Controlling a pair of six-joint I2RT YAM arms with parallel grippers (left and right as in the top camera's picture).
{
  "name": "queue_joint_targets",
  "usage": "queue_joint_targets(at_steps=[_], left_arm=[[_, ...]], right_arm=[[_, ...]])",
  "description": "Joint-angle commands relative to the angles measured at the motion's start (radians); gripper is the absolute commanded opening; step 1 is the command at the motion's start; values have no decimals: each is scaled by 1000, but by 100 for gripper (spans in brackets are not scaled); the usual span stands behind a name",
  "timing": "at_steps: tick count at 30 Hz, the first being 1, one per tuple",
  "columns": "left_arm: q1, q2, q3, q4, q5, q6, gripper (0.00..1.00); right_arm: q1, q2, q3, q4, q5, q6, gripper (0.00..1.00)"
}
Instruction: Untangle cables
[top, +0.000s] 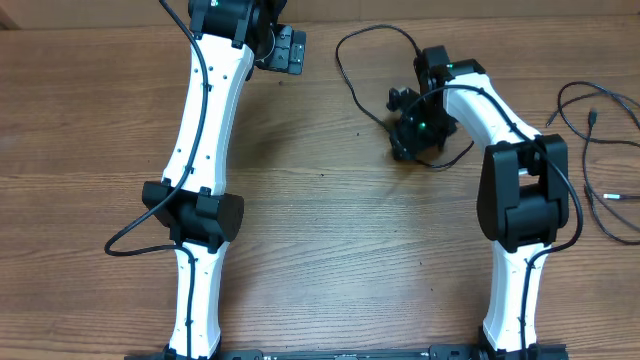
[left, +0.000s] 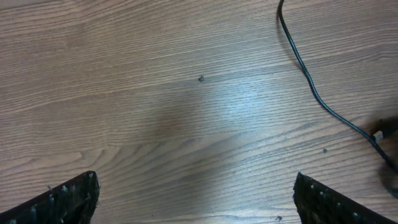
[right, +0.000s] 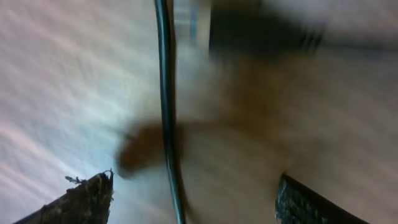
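Note:
One thin black cable (top: 347, 75) loops across the table's far middle and runs down under my right gripper (top: 404, 126). In the right wrist view that cable (right: 165, 112) passes lengthwise between the spread fingers (right: 84, 199) without being pinched; the picture is blurred. My right gripper (right: 196, 199) is open. More cables (top: 598, 150) lie in loose loops at the right edge. My left gripper (top: 288, 48) is at the far edge, left of the loop. In the left wrist view my left gripper (left: 196, 196) is wide open over bare wood, with a cable (left: 311, 87) running at the upper right.
The wooden table (top: 330, 230) spreads between the two arms. The white left arm (top: 205, 130) stretches from the front edge to the back. The right arm's elbow (top: 522, 190) stands near the right-hand loops.

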Motion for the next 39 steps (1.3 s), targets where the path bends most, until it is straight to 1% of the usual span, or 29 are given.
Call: queue_joint_targets(at_steps=[1, 4, 6, 8, 10, 11, 12, 13, 19, 22, 25, 28, 31, 32, 35, 39], left_arm=[[-11, -1, 6, 2, 8, -11, 100], [-11, -1, 6, 2, 8, -11, 100], [-11, -1, 6, 2, 8, -11, 100], [-11, -1, 6, 2, 8, -11, 100], [-11, -1, 6, 2, 8, -11, 100], [-11, -1, 6, 2, 8, -11, 100], [-11, -1, 6, 2, 8, -11, 100], [-11, -1, 6, 2, 8, -11, 100], [-11, -1, 6, 2, 8, -11, 100], [-11, -1, 6, 2, 8, -11, 100], [-11, -1, 6, 2, 8, -11, 100], [-11, -1, 6, 2, 8, -11, 100], [-11, -1, 6, 1, 8, -11, 99], [-11, -1, 6, 1, 8, -11, 100], [-11, -1, 6, 2, 8, -11, 100], [-11, -1, 6, 2, 8, -11, 100]], right_arm=[[-11, 34, -67, -55, 45, 8, 82], [-10, 34, -82, -91, 45, 8, 82], [-10, 34, -93, -95, 44, 11, 76], [-10, 34, -102, -100, 39, 11, 62], [-10, 34, -112, -99, 36, 11, 39], [-10, 34, -117, -97, 36, 11, 22], [-10, 34, -122, -94, 37, 11, 8], [-10, 34, -128, -91, 36, 11, 4], [-16, 32, -95, -97, 29, 11, 4], [-31, 26, -26, -134, 29, 11, 4], [-55, 8, 92, -189, 29, 14, 4], [-84, -14, 244, -239, 29, 51, 4], [-129, -36, 439, -258, 29, 129, 4], [-166, -43, 560, -258, 29, 184, 4], [-247, -47, 758, -257, 29, 280, 4], [-372, -47, 944, -253, 29, 354, 4]])
